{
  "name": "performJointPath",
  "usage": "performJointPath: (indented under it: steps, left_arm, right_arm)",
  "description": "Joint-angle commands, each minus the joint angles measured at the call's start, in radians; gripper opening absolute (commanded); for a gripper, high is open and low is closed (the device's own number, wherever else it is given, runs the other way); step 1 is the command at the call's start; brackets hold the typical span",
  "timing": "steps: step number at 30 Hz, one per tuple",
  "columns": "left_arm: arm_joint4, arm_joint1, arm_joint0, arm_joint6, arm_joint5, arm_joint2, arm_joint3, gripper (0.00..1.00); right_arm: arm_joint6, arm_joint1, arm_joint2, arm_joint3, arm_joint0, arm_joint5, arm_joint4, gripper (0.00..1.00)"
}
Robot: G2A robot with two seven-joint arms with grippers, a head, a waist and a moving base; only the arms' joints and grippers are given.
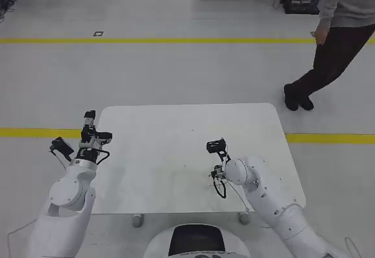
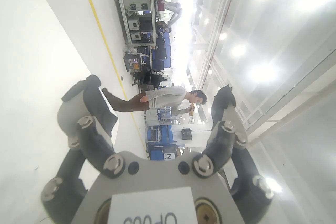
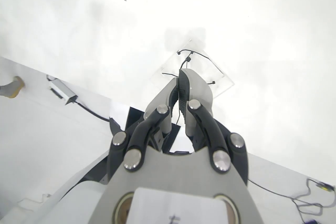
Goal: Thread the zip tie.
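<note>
White table (image 1: 174, 129); pale floor (image 1: 174, 71), yellow lines (image 1: 174, 40); workstations (image 2: 136, 20), seemingly.

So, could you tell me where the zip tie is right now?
The zip tie is pinched in the shut right pincer, which in the top view sits over the right side of the table.

Industrial lab hall: yellow floor lines (image 1: 174, 40), equipment racks (image 2: 136, 21), blue workstations (image 2: 160, 136).

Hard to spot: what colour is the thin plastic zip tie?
Black thin plastic zip tie; clearest in the right wrist view.
</note>
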Motion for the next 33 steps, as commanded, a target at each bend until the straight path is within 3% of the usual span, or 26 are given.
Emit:
performJointPath:
  steps: [1,12,15,19,25,33]
  left_arm:
    - [0.0,0.0,0.0,0.0,0.0,0.0,0.0,1.0]
    - [0.0,0.0,0.0,0.0,0.0,0.0,0.0,1.0]
    - [0.0,0.0,0.0,0.0,0.0,0.0,0.0,1.0]
    - [0.0,0.0,0.0,0.0,0.0,0.0,0.0,1.0]
    - [0.0,0.0,0.0,0.0,0.0,0.0,0.0,1.0]
    - [0.0,0.0,0.0,0.0,0.0,0.0,0.0,1.0]
  right_arm:
    - [-0.002,0.003,0.027,-0.009,-0.006,-0.015,0.049,0.0]
    - [-0.008,0.006,0.031,-0.006,0.0,-0.023,0.027,0.0]
    - [-0.066,0.011,0.079,-0.015,-0.025,-0.033,0.096,0.0]
    - [-0.156,0.025,0.176,-0.074,-0.092,-0.092,0.2,0.0]
    - [-0.233,0.037,0.273,-0.134,-0.168,-0.151,0.353,0.0]
    - [-0.279,0.035,0.321,-0.081,-0.143,-0.184,0.628,0.0]
